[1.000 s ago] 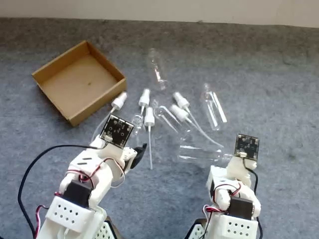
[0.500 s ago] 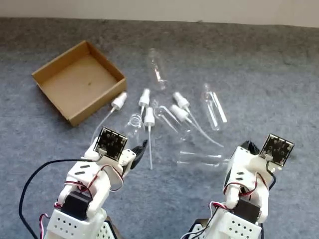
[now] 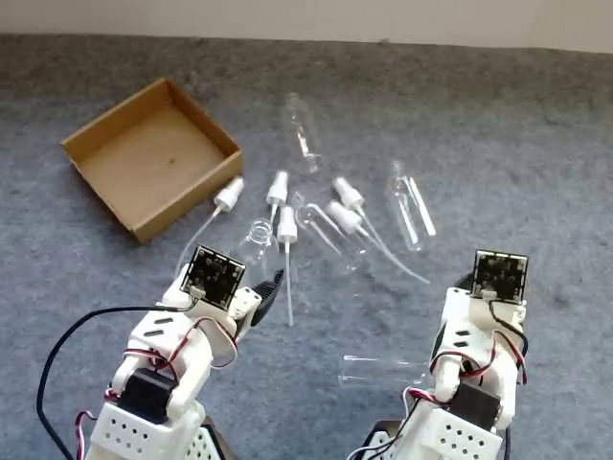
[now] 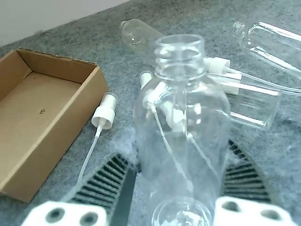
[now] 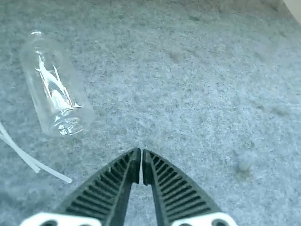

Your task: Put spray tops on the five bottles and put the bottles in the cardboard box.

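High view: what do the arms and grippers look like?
The left arm and right arm are white plastic with red, black and white wires; a black cable loops beside the left one. A black circuit board sits on each wrist. The left gripper and right gripper have black ribbed fingers.

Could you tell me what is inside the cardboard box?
Inside the cardboard box only a small dark speck lies on the bare brown floor. From above, its walls cover none of it.
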